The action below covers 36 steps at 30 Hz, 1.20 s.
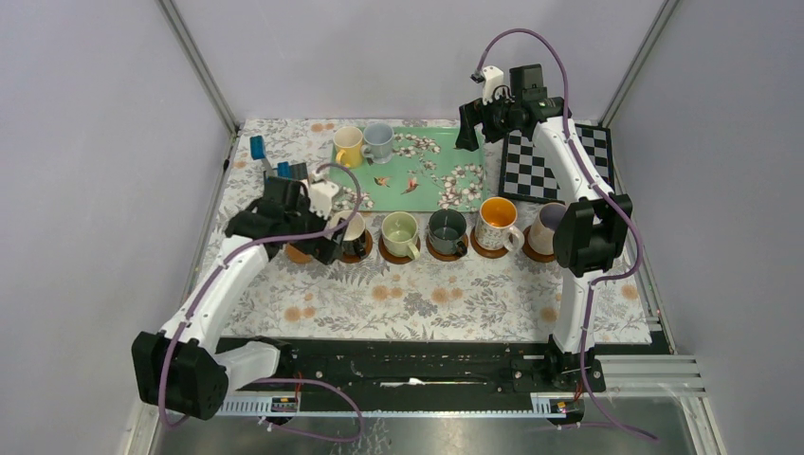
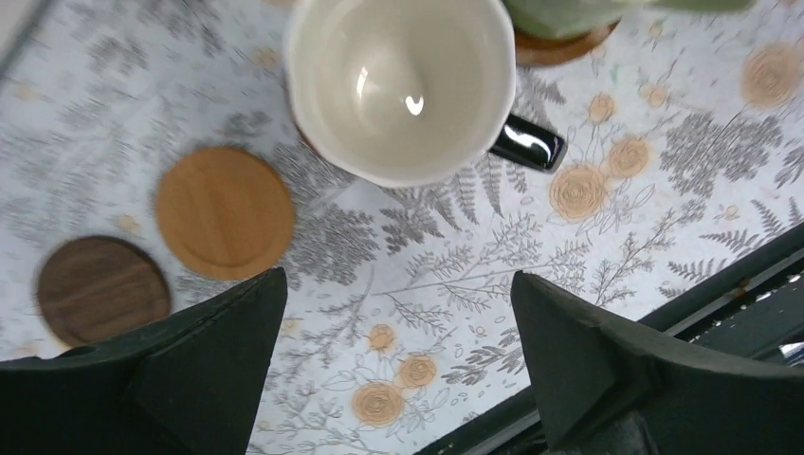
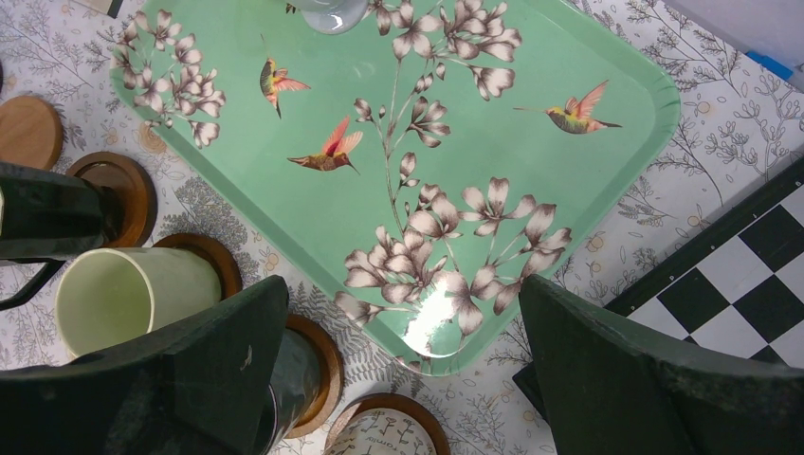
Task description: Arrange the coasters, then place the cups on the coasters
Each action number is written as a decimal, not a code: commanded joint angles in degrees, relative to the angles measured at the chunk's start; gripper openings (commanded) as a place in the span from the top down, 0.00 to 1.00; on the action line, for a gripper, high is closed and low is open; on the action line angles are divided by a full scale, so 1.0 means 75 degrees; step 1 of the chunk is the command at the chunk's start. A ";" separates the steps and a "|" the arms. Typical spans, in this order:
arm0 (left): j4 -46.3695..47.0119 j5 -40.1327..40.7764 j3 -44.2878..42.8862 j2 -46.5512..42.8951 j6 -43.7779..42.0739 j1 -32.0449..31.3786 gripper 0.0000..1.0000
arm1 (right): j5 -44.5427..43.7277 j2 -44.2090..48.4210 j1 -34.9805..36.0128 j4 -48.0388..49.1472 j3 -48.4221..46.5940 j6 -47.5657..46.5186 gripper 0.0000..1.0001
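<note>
The white-and-black left arm (image 1: pixel 223 280) reaches low and forward from its base, its black two-finger left gripper (image 2: pixel 398 273) pointing down, jaws spread wide with nothing between them. The white-and-black right arm (image 1: pixel 559 156) rises tall, folds at the elbow and stretches inward up high, its black two-finger right gripper (image 3: pixel 405 279) likewise gaping and empty, fingers angled downward.
</note>
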<state>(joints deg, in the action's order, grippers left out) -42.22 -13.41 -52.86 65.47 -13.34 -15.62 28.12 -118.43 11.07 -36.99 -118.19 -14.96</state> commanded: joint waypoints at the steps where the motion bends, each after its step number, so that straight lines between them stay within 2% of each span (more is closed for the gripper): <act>1: -0.0741 -0.0970 -0.1641 0.0083 -0.0590 0.0472 0.01 | 0.0216 0.0231 -0.0038 0.0073 -0.0108 0.0007 0.02; 4: -0.0211 -0.0789 -0.2748 0.0937 0.0228 0.0512 0.01 | 0.0221 0.0197 -0.0033 0.0099 -0.0145 0.0097 0.02; 7: -0.0009 -0.0105 -0.4124 0.2268 0.1077 0.0521 0.01 | 0.0121 0.0175 -0.0035 0.0156 -0.0198 0.0143 0.02; 11: 0.0137 0.0082 -0.5624 0.3868 0.0951 0.0650 0.02 | -0.0118 0.0195 -0.0032 -0.0039 -0.0327 -0.0040 0.02; 18: -0.0107 0.0577 -0.7865 0.6225 0.1223 0.1120 0.19 | -0.0588 0.0083 -0.0061 -0.0680 -0.0848 -0.0185 0.02; 25: -0.0084 0.0470 -0.8969 0.7608 0.1063 0.1343 0.30 | -0.0722 0.0103 -0.0076 -0.0617 -0.0762 -0.0150 0.02; 36: 0.0409 0.0124 -0.9673 0.8823 0.1146 0.1321 0.33 | -0.0898 -0.0026 -0.0081 -0.0622 -0.0786 -0.0231 0.02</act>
<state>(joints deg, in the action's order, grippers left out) -41.85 -11.07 -121.54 129.82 -5.54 -5.52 22.94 -118.45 10.74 -41.54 -122.23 -15.79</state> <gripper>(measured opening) 0.673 0.988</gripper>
